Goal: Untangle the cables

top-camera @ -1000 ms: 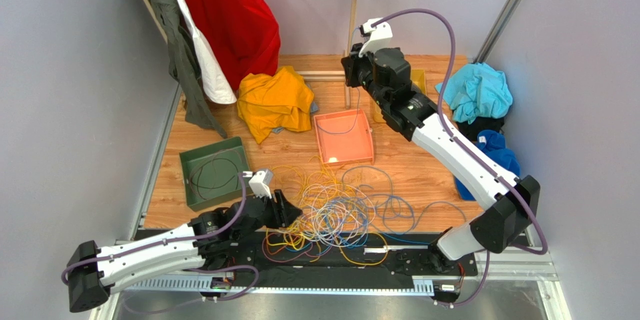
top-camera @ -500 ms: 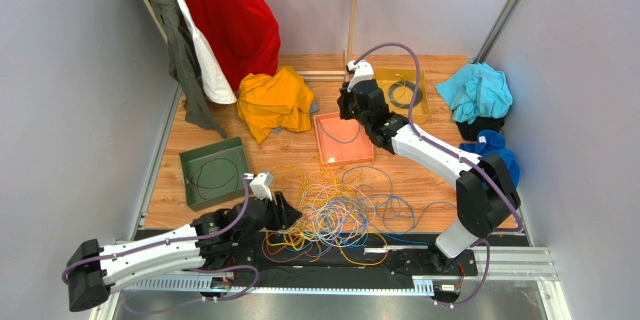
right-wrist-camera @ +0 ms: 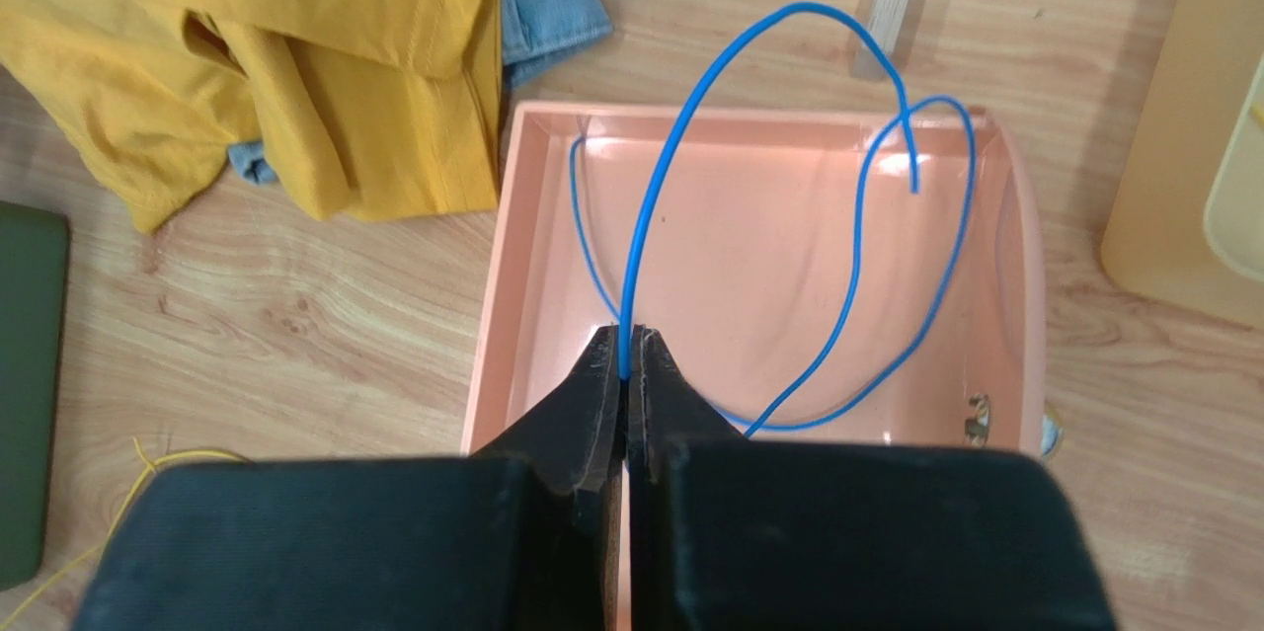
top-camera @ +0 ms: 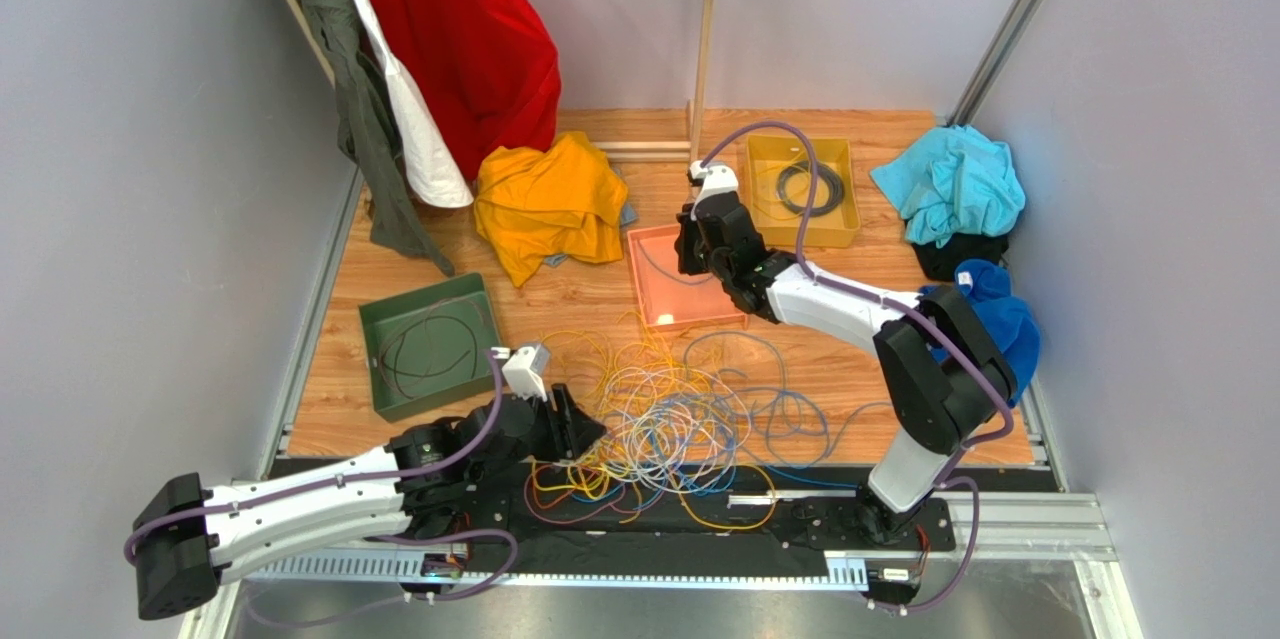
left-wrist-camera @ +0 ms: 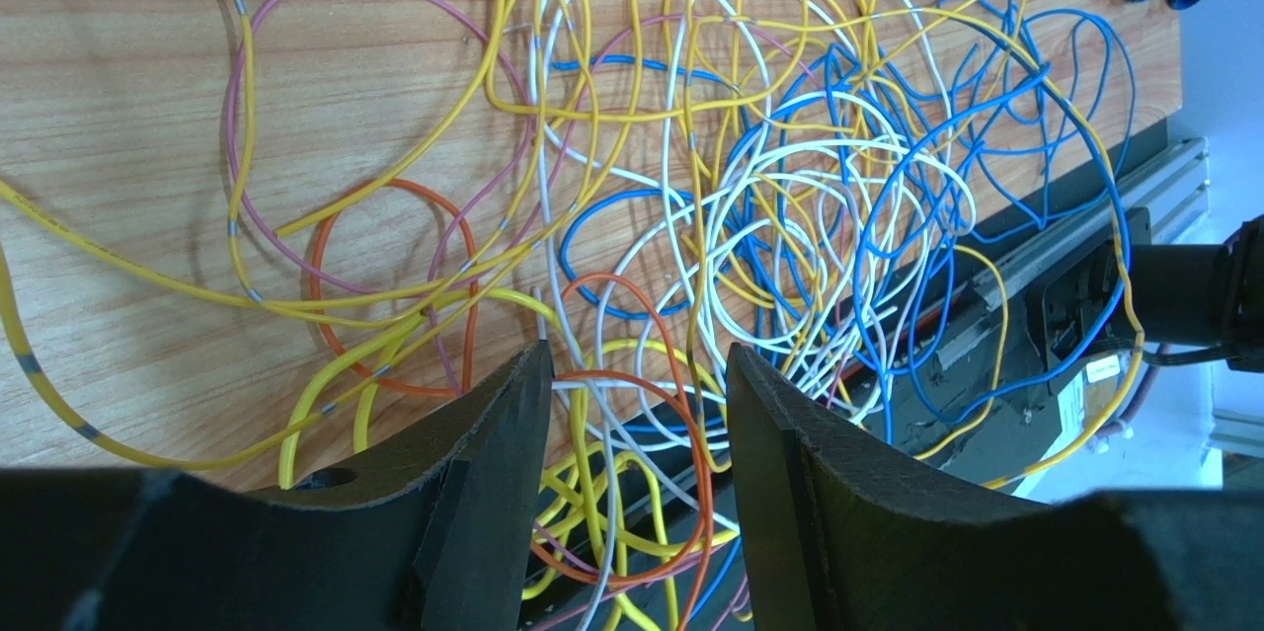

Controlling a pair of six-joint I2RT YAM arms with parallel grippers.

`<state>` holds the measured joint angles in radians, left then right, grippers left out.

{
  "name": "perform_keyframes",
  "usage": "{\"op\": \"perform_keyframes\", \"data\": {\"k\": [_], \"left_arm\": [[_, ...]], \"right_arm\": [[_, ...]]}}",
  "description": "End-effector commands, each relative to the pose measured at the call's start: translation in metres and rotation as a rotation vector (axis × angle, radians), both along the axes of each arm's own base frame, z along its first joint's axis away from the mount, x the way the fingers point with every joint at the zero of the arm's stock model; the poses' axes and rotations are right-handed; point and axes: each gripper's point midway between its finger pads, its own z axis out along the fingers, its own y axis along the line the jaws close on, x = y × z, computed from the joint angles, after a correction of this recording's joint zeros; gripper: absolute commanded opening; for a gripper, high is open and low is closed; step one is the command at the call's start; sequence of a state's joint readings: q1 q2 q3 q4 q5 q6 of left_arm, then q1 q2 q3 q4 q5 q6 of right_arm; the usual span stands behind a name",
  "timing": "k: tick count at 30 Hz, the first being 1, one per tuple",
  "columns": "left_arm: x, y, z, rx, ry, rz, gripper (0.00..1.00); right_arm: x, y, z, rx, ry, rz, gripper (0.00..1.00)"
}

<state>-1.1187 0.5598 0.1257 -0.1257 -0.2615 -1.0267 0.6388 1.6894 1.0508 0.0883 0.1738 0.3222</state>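
Note:
A tangle of thin yellow, white, blue and orange cables (top-camera: 676, 422) lies at the table's near edge, spilling over the black rail. My left gripper (top-camera: 579, 422) sits at the tangle's left side; in the left wrist view it (left-wrist-camera: 638, 365) stands open just above orange, yellow and white loops (left-wrist-camera: 742, 187), gripping none. My right gripper (top-camera: 694, 242) hangs low over the salmon tray (top-camera: 676, 302). The right wrist view shows it (right-wrist-camera: 629, 342) shut on a single blue cable (right-wrist-camera: 668, 172), which arcs up and curls down into the tray (right-wrist-camera: 497, 291).
A green tray (top-camera: 428, 347) with a black cable sits at the left. A yellow tray (top-camera: 804, 189) with a black coil is at the back. Yellow cloth (top-camera: 549, 204), teal cloth (top-camera: 954, 182) and blue cloth (top-camera: 999, 317) lie around; a wooden post (top-camera: 702, 54) stands behind.
My right arm has come down from high above the table to just over the salmon tray, still shut on the blue cable. The left arm has not moved.

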Motion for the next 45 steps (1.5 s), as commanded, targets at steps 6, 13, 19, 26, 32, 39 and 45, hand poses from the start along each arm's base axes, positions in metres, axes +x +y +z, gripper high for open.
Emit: {"op": "perform_keyframes", "data": {"k": [6, 13, 19, 26, 32, 39, 45], "left_arm": [[-0.001, -0.006, 0.003, -0.041, 0.005, -0.008, 0.56], [-0.001, -0.008, 0.003, -0.041, 0.005, -0.012, 0.56], [-0.001, -0.006, 0.004, -0.034, 0.001, -0.01, 0.56], [0.003, -0.004, 0.012, -0.024, -0.03, -0.002, 0.56], [0.01, -0.006, 0.029, -0.023, -0.078, 0.003, 0.56], [0.017, -0.015, 0.047, -0.019, -0.129, -0.016, 0.56], [0.018, -0.019, 0.057, -0.048, -0.141, -0.022, 0.56]], "right_arm": [[-0.02, 0.005, -0.008, 0.076, 0.019, -0.015, 0.0], [-0.018, 0.01, -0.009, 0.026, 0.018, -0.022, 0.0], [-0.012, -0.003, -0.012, -0.071, 0.032, -0.077, 0.49], [-0.028, -0.035, -0.007, -0.164, 0.053, -0.16, 0.61], [-0.092, -0.027, 0.036, -0.026, -0.048, -0.065, 0.6], [-0.193, -0.019, 0.024, 0.084, 0.006, 0.129, 0.59], [-0.245, -0.033, 0.014, 0.198, 0.06, 0.195, 0.58]]}}
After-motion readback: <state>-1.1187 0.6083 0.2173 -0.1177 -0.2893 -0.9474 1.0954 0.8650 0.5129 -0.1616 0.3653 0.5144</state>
